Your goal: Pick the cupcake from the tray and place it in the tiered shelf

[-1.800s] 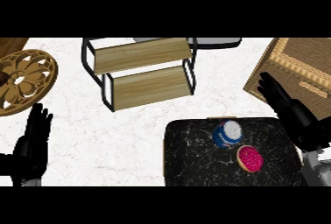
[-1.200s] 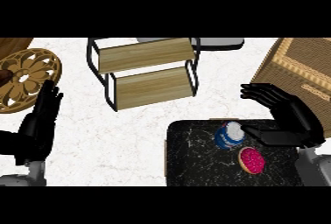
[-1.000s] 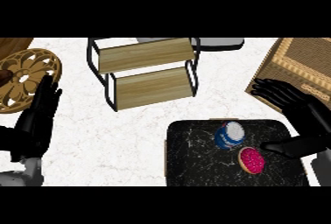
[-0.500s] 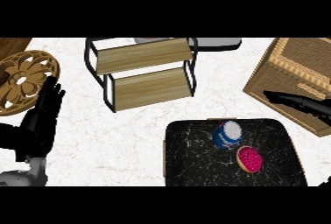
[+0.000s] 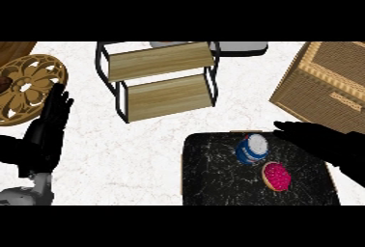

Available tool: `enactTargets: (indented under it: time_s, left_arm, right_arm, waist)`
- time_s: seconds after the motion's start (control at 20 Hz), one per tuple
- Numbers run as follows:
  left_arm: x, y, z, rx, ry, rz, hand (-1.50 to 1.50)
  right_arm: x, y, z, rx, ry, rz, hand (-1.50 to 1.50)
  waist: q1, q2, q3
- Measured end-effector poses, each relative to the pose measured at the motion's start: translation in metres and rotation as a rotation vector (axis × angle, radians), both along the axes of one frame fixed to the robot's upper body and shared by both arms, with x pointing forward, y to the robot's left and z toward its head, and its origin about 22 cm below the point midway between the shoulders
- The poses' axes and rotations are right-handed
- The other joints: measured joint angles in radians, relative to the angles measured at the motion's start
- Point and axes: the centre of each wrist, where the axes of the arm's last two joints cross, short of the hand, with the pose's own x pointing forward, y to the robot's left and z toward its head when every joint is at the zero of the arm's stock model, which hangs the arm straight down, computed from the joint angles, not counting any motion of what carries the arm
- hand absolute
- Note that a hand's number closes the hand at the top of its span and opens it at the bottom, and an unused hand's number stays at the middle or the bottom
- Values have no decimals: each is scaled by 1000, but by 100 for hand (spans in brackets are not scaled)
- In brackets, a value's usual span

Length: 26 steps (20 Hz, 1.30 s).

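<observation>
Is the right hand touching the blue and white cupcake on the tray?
Apart. The head view shows dark tray between the right hand and the cupcake.

Tray [image 5: 214, 169], lower centre-right: donut [image 5: 276, 175] beside blue-white cupcake [image 5: 251, 148]. Shelf [image 5: 160, 79] upper centre. Right hand [image 5: 324, 144] over tray's right edge, fingers extended. Left hand [image 5: 49, 128] open, left edge.

I see a white marbled counter [image 5: 143, 164], smooth and matt. The shelf [image 5: 160, 79] has pale wooden boards in a thin black metal frame. The tray [image 5: 214, 173] looks like dark, glossy veined stone. At the right sits a woven wicker box [image 5: 328, 82]; at the left, a carved wooden plate [image 5: 25, 89].
</observation>
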Motion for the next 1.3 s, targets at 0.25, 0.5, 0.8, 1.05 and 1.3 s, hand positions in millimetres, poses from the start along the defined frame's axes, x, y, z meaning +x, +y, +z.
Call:
enactTargets:
  time_s: [0.25, 0.5, 0.8, 1.05, 1.3]
  left_arm:
    - [-4, 0, 1, 4, -4, -1, 0]
    - [1, -4, -3, -1, -2, -11, 0]
    - [0, -5, -2, 3, -7, -7, 0]
    - [-3, -7, -2, -4, -4, -5, 0]
    - [-1, -5, -1, 0, -3, -4, 0]
  right_arm:
    - [-16, 24, -18, -114, -34, -50, -150]
    - [-15, 39, -36, -280, -81, -91, -150]
    - [-10, 39, -67, -388, -88, -150, -150]
    - [-8, 37, -77, -375, -89, -157, -150]
    - [-1, 31, -97, -383, -80, -154, -150]
  waist:
    - [8, 2, 1]
    - [12, 5, 1]
    - [10, 5, 2]
    - [9, 5, 2]
    - [9, 5, 2]
